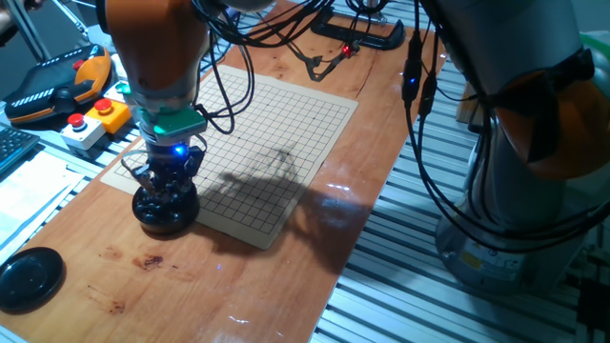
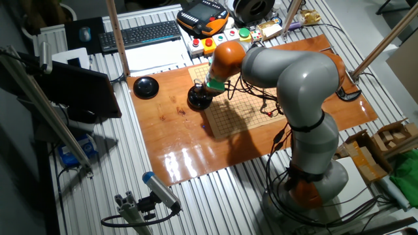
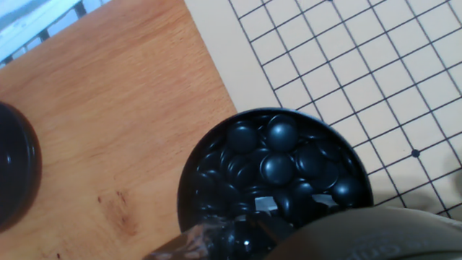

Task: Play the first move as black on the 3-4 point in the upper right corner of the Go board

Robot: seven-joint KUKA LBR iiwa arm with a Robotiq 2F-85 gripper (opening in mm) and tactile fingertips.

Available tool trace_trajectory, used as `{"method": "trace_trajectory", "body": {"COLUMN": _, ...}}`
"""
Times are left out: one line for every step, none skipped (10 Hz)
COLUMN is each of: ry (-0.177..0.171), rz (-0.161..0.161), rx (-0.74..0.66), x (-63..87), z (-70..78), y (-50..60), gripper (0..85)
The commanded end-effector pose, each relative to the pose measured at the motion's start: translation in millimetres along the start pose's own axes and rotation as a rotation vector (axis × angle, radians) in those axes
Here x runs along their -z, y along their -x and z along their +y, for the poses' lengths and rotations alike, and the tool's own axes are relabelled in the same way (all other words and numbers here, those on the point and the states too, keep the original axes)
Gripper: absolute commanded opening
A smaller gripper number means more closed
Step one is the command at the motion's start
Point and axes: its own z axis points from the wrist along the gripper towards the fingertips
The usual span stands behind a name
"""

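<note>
Cluttered lab bench, glossy orange-brown wooden tabletop (image 1: 219, 286). Pale gridded Go board (image 1: 262, 143) bare. Two-finger gripper (image 1: 170, 179) down in round black bowl (image 3: 191, 188); fingers part open. Small glossy black lens-shaped stone (image 3: 277, 167) in bowl heap: light, hard, slippery. Probably pinch across rim edges.

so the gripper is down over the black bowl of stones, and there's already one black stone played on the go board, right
Not quite. The gripper is down over the bowl of black stones, but the Go board holds no stone yet. One fixed view shows its grid bare apart from shadow, and the part seen in the hand view has only lines and a printed dot.
</note>
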Motion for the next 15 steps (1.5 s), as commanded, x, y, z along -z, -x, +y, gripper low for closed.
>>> {"method": "trace_trajectory", "body": {"ry": 0.002, "rz": -0.004, "rx": -0.018, "x": 3.5, "z": -0.1, "y": 1.7, "gripper": 32.3}}
{"method": "trace_trajectory", "body": {"ry": -0.002, "rz": -0.011, "rx": -0.034, "x": 6.9, "z": 1.0, "y": 3.5, "gripper": 32.3}}
{"method": "trace_trajectory", "body": {"ry": 0.007, "rz": -0.024, "rx": -0.071, "x": 6.5, "z": 2.1, "y": 3.8, "gripper": 32.3}}
{"method": "trace_trajectory", "body": {"ry": 0.022, "rz": -0.047, "rx": -0.130, "x": 5.2, "z": 2.9, "y": 4.1, "gripper": 32.0}}
{"method": "trace_trajectory", "body": {"ry": 0.047, "rz": -0.072, "rx": -0.211, "x": 4.2, "z": 4.2, "y": 5.3, "gripper": 32.0}}
{"method": "trace_trajectory", "body": {"ry": 0.056, "rz": -0.084, "rx": -0.243, "x": 3.6, "z": 4.6, "y": 6.1, "gripper": 31.7}}
{"method": "trace_trajectory", "body": {"ry": 0.050, "rz": -0.095, "rx": -0.270, "x": 2.4, "z": 4.7, "y": 6.6, "gripper": 31.7}}
{"method": "trace_trajectory", "body": {"ry": 0.053, "rz": -0.099, "rx": -0.291, "x": 0.2, "z": 5.2, "y": 7.0, "gripper": 31.3}}
{"method": "trace_trajectory", "body": {"ry": 0.048, "rz": -0.092, "rx": -0.289, "x": -1.6, "z": 5.8, "y": 7.0, "gripper": 31.0}}
{"method": "trace_trajectory", "body": {"ry": 0.047, "rz": -0.087, "rx": -0.291, "x": -3.1, "z": 6.5, "y": 6.6, "gripper": 30.3}}
{"method": "trace_trajectory", "body": {"ry": 0.045, "rz": -0.086, "rx": -0.292, "x": -3.6, "z": 6.6, "y": 6.5, "gripper": 30.0}}
{"method": "trace_trajectory", "body": {"ry": 0.043, "rz": -0.087, "rx": -0.294, "x": -3.2, "z": 6.0, "y": 7.2, "gripper": 29.7}}
{"method": "trace_trajectory", "body": {"ry": 0.040, "rz": -0.091, "rx": -0.293, "x": -2.6, "z": 4.7, "y": 8.5, "gripper": 29.3}}
{"method": "trace_trajectory", "body": {"ry": 0.038, "rz": -0.093, "rx": -0.292, "x": -3.1, "z": 3.2, "y": 10.3, "gripper": 29.3}}
{"method": "trace_trajectory", "body": {"ry": 0.038, "rz": -0.093, "rx": -0.292, "x": -4.1, "z": 1.6, "y": 12.4, "gripper": 29.3}}
